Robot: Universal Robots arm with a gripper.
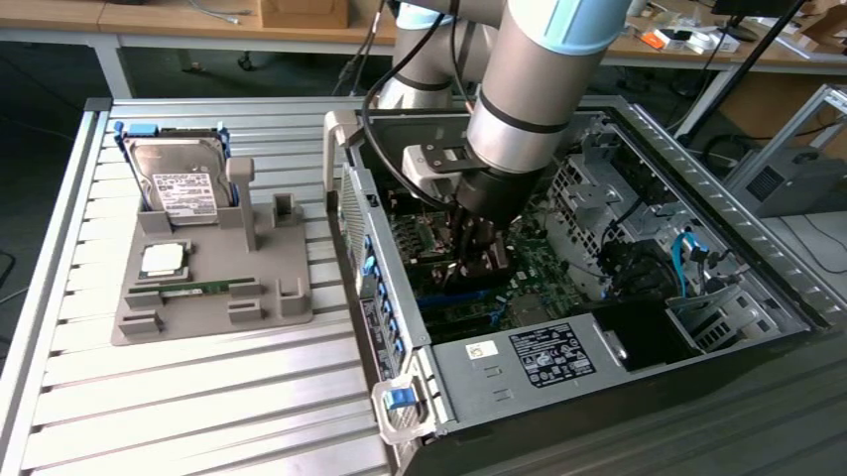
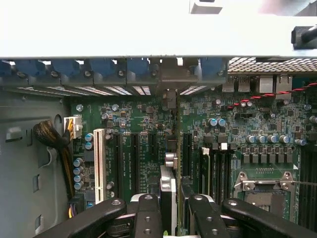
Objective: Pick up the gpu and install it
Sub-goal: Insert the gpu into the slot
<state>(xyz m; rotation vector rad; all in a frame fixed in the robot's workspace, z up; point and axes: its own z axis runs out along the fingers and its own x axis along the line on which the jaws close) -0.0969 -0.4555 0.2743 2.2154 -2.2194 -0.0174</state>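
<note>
The jaws of the gripper (image 2: 168,218) stand mostly closed, clamped on the gpu (image 2: 168,193), which hangs edge-on between them over the motherboard (image 2: 143,144) slots. The card looks light, stiff and fragile, best pinched on its flat faces as here. Just ahead of the jaws lies the computer case (image 1: 530,367) rear wall.

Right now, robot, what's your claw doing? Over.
Claw shut on thin dark expansion card, edge-on above green motherboard. Inside open computer case. Nothing blocking.
</note>
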